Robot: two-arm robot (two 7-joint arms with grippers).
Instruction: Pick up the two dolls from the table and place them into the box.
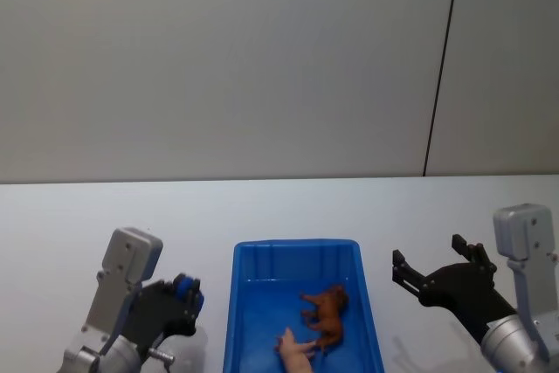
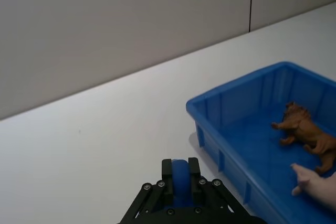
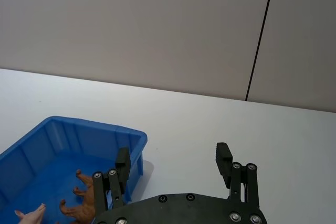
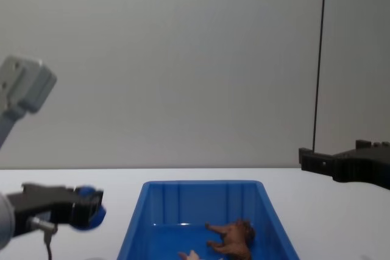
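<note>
box (image 1: 297,255) mid surface (image 1: 70,216), near edge | lion doll (image 1: 327,314) + pink doll (image 1: 295,344) inside box, touching | l gripper (image 1: 188,296) clenched, left of box | r gripper (image 1: 430,270) released, right of box

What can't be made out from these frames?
- Pink doll: cut off by the bottom edge in head view, the corner in left wrist view; its pose is unreadable.
- Lion doll: partly behind the right claw in right wrist view.
- Left claw: the blue thing between its fingers is too small to identify.
- Box: near wall cut off in head and chest views.
</note>
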